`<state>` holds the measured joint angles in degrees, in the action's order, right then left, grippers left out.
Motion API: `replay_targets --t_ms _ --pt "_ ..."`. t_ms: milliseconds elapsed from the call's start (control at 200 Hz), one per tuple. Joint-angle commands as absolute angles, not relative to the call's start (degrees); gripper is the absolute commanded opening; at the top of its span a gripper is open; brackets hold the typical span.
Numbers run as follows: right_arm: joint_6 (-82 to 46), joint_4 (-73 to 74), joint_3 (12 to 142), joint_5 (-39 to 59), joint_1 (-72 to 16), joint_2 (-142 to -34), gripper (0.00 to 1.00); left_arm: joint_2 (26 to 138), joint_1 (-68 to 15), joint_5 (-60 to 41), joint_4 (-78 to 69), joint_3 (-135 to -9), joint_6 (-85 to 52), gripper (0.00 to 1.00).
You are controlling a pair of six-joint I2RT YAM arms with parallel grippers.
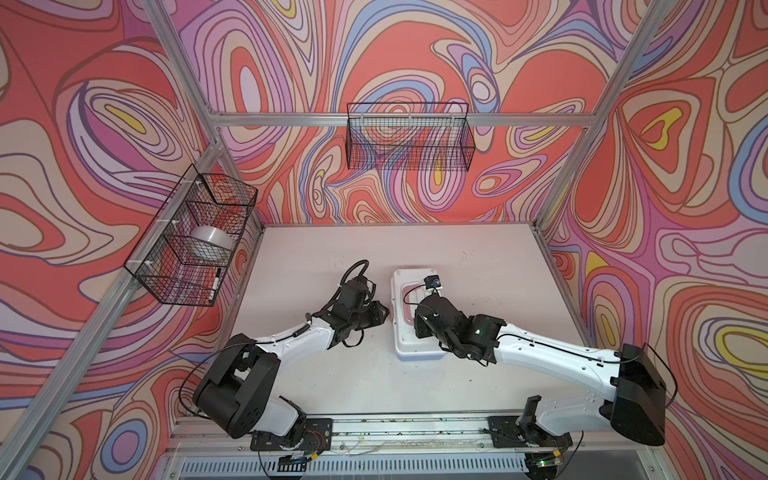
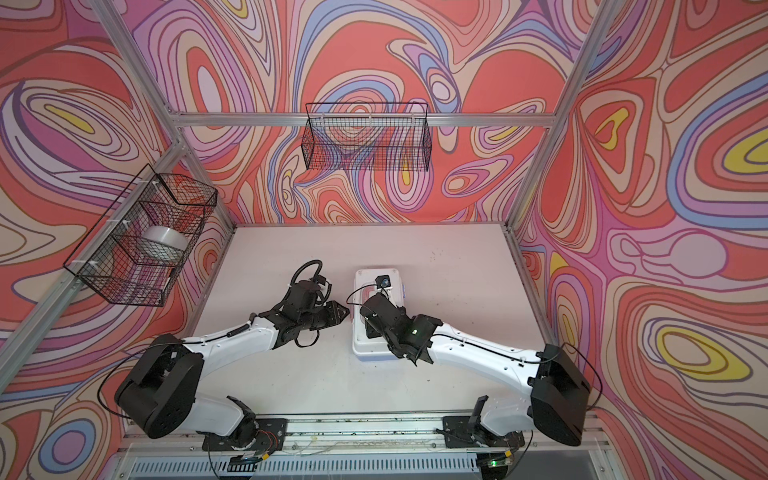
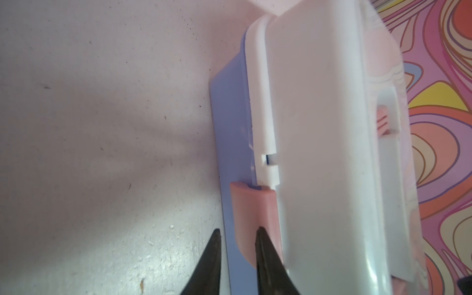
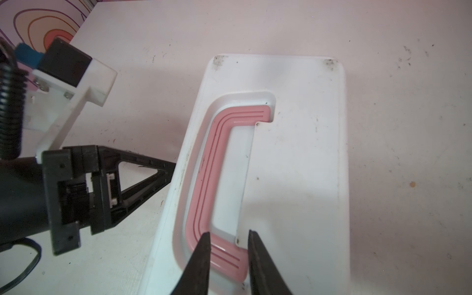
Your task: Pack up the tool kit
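While the closed tool kit (image 4: pixel 293 166) lies under my right gripper (image 4: pixel 229 233), its fingers stand slightly apart astride the pink handle (image 4: pixel 204 178); whether they pinch it I cannot tell. My left gripper (image 3: pixel 238 229) is slightly parted, one fingertip at the pink latch (image 3: pixel 252 212).

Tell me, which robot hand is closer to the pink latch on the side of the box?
Left. The left hand is right at the pink latch, fingertips beside it. The right hand is over the white lid, at the pink handle.
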<state>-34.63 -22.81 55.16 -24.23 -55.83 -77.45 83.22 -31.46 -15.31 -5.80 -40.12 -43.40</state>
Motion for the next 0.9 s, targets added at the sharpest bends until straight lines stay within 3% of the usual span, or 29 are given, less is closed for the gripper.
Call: replay_targets --t_ms 0,85,230,896 --pt "-34.91 -23.76 55.37 -24.97 -55.55 -77.39 0.27 81.91 -31.64 -14.03 -4.57 -40.52 -42.67 0.34" --pt "-34.73 -23.88 55.57 -24.96 -55.55 -77.52 0.27 80.02 -31.64 -13.65 -4.77 -39.98 -42.84 0.41" --pt "-34.39 -23.91 56.12 -24.97 -55.56 -78.14 0.27 77.4 -31.64 -12.74 -4.21 -39.79 -42.39 0.44" --pt "-33.27 -25.58 59.15 -25.27 -55.62 -81.32 0.27 84.42 -31.64 -15.29 -8.2 -40.26 -43.16 0.42"
